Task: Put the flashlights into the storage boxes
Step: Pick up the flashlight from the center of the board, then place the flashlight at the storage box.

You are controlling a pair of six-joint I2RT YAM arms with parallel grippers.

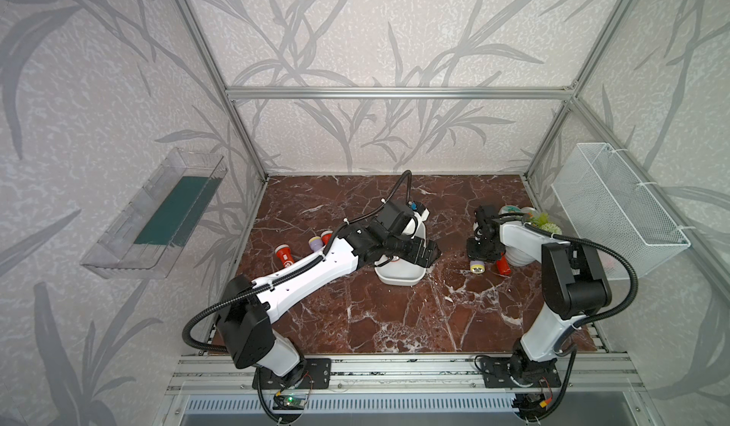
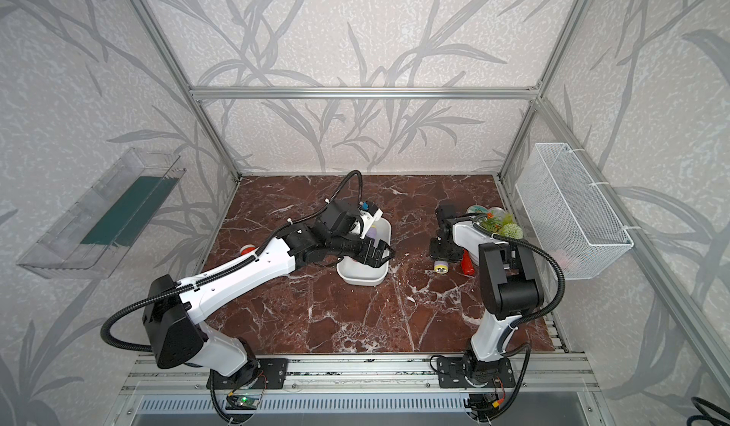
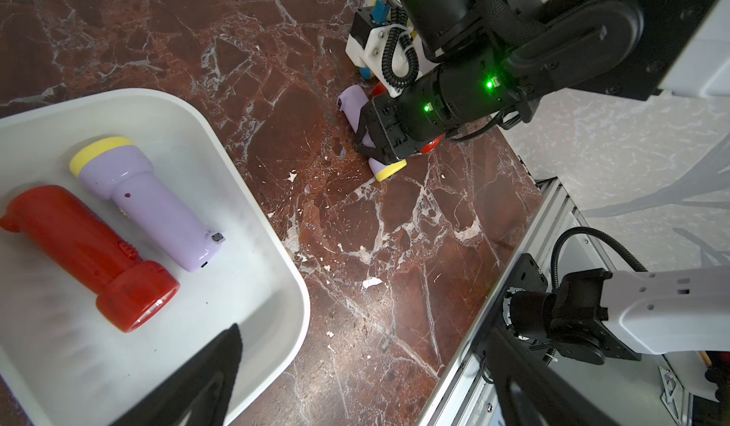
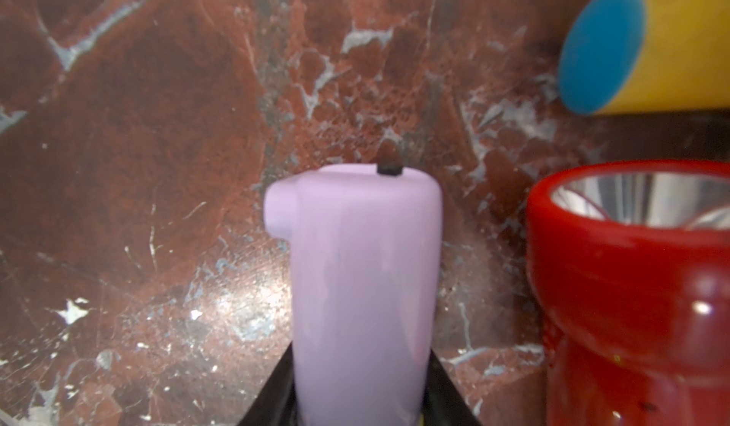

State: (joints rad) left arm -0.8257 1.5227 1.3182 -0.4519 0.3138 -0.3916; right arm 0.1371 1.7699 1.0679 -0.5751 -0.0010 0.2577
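Note:
The white storage box (image 1: 399, 276) sits mid-table. In the left wrist view it (image 3: 276, 254) holds a red flashlight (image 3: 91, 254) and a lavender flashlight (image 3: 150, 203) side by side. My left gripper (image 1: 429, 252) hovers open over the box's right rim with nothing between its fingers (image 3: 213, 372). My right gripper (image 4: 361, 400) is shut on another lavender flashlight (image 4: 363, 286), which lies on the table at the right (image 1: 476, 267). A red flashlight (image 1: 502, 265) lies beside it. At the table's left lie a red flashlight (image 1: 284, 257), a lavender one (image 1: 315, 243) and another red one (image 1: 327, 236).
A clear wall tray (image 1: 158, 214) hangs on the left wall and a white wire mesh basket (image 1: 616, 211) on the right. An artificial plant (image 1: 541, 220) and dishes stand at the back right. A yellow cylinder with a blue end (image 4: 640, 49) lies near the right gripper.

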